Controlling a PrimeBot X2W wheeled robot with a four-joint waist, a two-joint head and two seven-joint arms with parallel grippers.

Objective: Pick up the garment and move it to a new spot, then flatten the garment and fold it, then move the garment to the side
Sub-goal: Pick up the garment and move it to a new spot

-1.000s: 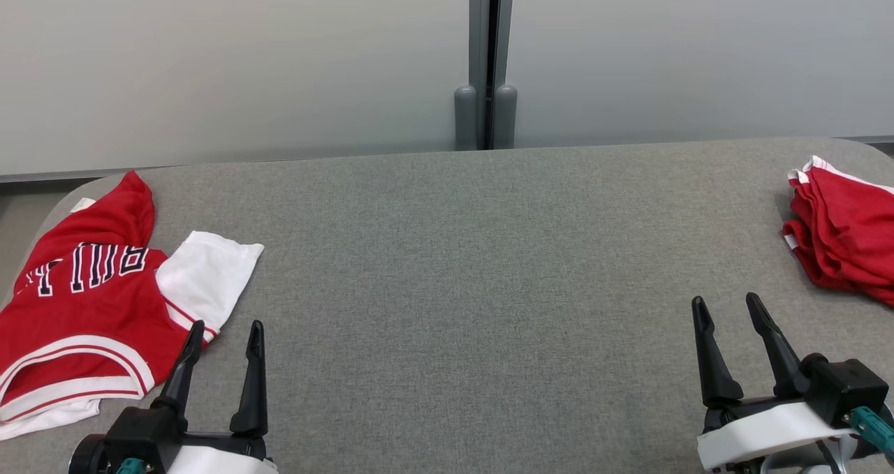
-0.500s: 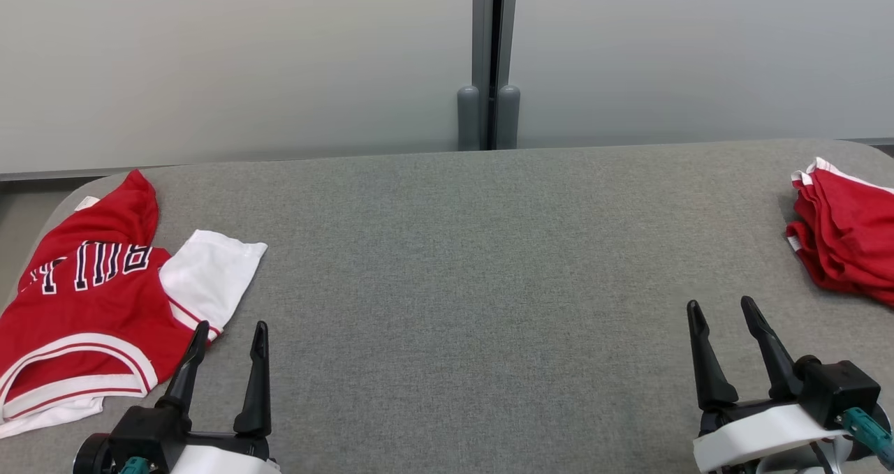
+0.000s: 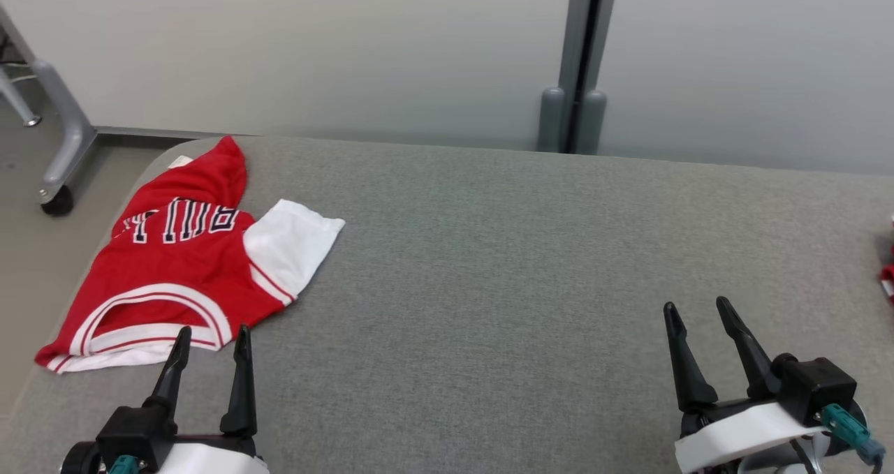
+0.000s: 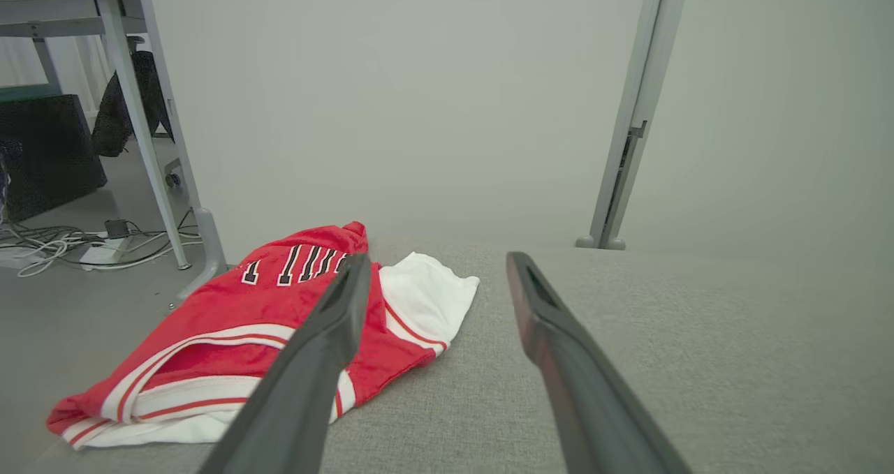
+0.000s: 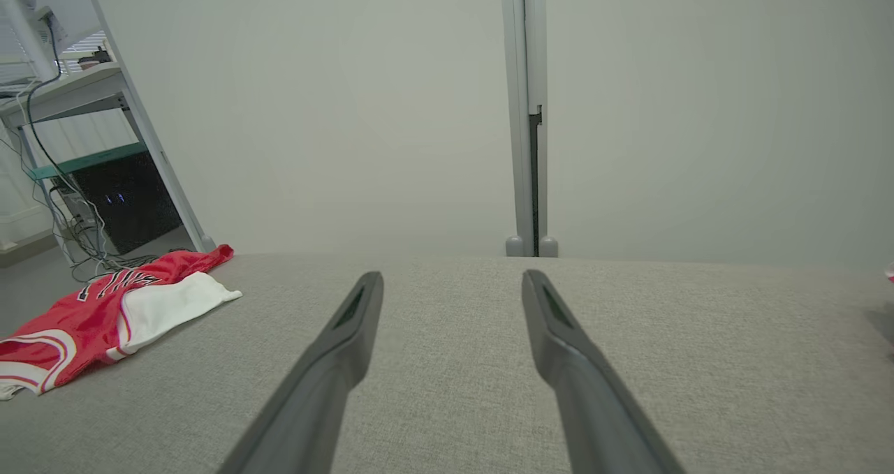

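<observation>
Red and white on grey cloth: looking at the garment lying crumpled at the far left corner of the table, lettered red part to the left, white part flopping toward the middle, neckline facing the robot.

Judging the step in hand: opening the task, lining up for the pick-up, nothing lifted yet. Hanging the left gripper at the near edge, spread wide and holding nothing, tips overlapping the neckline in the head view; hovering, not touching. Hanging the right gripper likewise spread and empty over bare cloth, well apart from the garment.

Judging the next move: calling for the left gripper going forward and down onto the neckline, pinching a bunched fold without catching the table cover, then lifting and carrying toward the bare middle; possibly calling for the right arm crossing over for a second edge.

Comparing views: getting from the left wrist view the neckline gaping like a mouth, red inside, partly behind the left finger, plus a desk leg and cables on the floor beyond; getting from the right wrist view the broad bare stretch between that gripper and the garment; getting from the head view a scrap of red cloth at the right edge, too cropped for naming.
</observation>
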